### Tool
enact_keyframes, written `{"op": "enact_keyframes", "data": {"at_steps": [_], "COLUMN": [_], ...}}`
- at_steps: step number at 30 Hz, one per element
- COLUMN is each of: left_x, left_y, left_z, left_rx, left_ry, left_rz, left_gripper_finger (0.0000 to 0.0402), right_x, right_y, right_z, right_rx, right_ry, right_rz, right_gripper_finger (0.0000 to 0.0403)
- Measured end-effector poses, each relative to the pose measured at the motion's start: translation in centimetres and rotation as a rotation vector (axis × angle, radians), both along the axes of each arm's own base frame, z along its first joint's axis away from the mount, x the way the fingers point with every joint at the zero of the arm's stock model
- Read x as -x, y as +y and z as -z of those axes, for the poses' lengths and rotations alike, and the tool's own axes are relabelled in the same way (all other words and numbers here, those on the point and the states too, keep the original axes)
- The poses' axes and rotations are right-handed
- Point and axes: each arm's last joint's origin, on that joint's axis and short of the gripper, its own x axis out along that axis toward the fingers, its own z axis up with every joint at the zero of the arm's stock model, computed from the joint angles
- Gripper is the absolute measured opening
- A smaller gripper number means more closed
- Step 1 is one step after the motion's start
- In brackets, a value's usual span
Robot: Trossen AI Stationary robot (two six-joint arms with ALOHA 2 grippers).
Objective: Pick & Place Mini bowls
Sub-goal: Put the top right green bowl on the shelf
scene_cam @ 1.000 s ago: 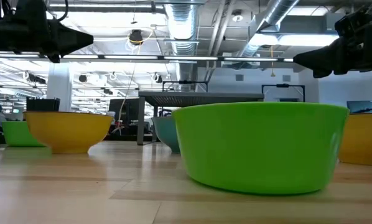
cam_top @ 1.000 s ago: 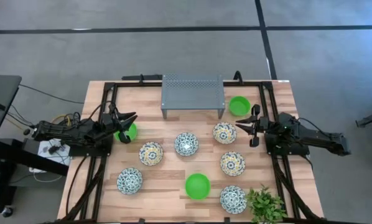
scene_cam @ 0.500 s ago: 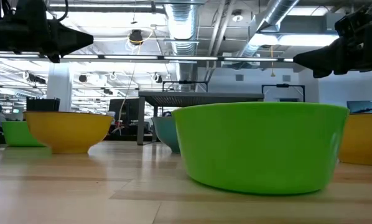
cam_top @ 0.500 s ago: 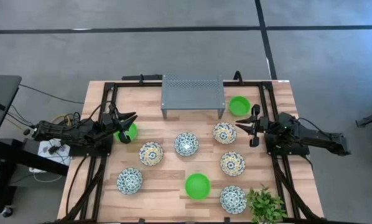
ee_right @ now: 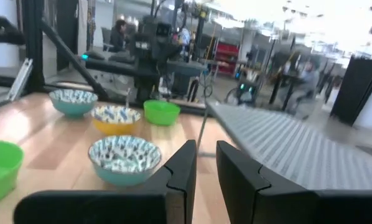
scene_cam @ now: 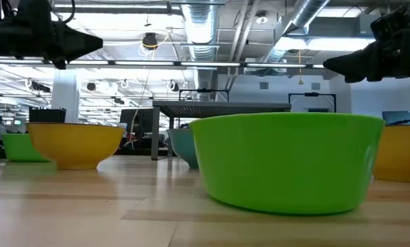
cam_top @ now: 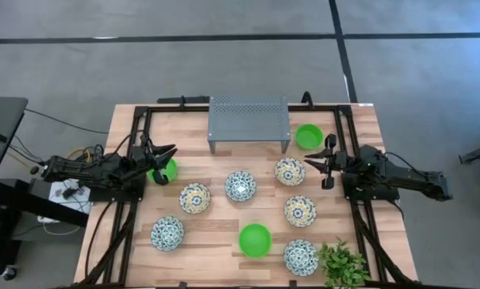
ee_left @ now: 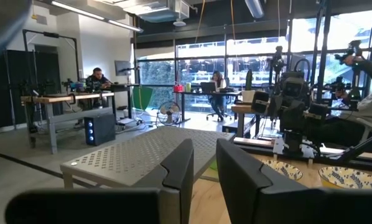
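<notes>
Only the high view shows all nine bowls (cam_top: 241,185) spread across the table (cam_top: 216,237). The wrist views show the left gripper (ee_left: 201,163) and right gripper (ee_right: 205,165) with jaws a narrow gap apart, empty, touching nothing.

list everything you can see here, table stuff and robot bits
green bowls: 3, plain green, back right, left edge, front middle
blue bowls: 3, blue-and-white, centre, front left, front right
yellow bowls: 3, cream patterned, middle
rack: 1, grey, back middle
plant: 1, green, front right corner
table: 1, wood
left gripper: dark, by left green bowl, empty
right gripper: dark, right side, empty
</notes>
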Motion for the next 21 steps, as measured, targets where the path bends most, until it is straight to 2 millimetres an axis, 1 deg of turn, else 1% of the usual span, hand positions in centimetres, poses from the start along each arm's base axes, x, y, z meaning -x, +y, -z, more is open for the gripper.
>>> {"op": "enact_keyframes", "data": {"at_steps": [2,6,8,11,13,17,19,21], "left_x": [0.0,0.1,0.1,0.1,0.0,-0.3,-0.5,-0.7], "left_y": [0.0,0.0,0.0,-0.1,-0.2,-0.2,-0.3,-0.4], "left_z": [-0.1,-0.2,-0.3,-0.4,-0.4,-0.2,0.0,0.2], "left_rx": [-0.005,0.000,0.002,-0.005,-0.015,0.002,0.011,0.037], "left_ry": [-0.008,-0.019,-0.033,-0.043,-0.042,-0.020,-0.004,0.006], "left_rz": [-0.002,-0.001,0.000,0.030,0.063,0.078,0.081,0.114], "left_gripper_finger": [0.0072,0.0072,0.0072,0.0072,0.0072,0.0072,0.0072,0.0072], "right_x": [0.0,0.0,0.1,0.1,0.2,0.3,0.5,0.5], "right_y": [0.0,0.2,0.2,0.2,0.2,-0.1,-0.2,-0.2], "right_z": [-0.2,-0.6,-0.9,-1.3,-1.5,-2.1,-2.5,-2.6], "right_rx": [-0.056,-0.331,-0.394,-0.364,-0.296,-0.114,-0.082,-0.079], "right_ry": [-0.030,-0.113,-0.152,-0.188,-0.204,-0.241,-0.289,-0.300], "right_rz": [-0.010,-0.046,-0.056,-0.061,-0.055,0.063,0.110,0.119], "right_gripper_finger": [0.0058,0.0058,0.0058,0.0058,0.0058,0.0058,0.0058,0.0058]}}
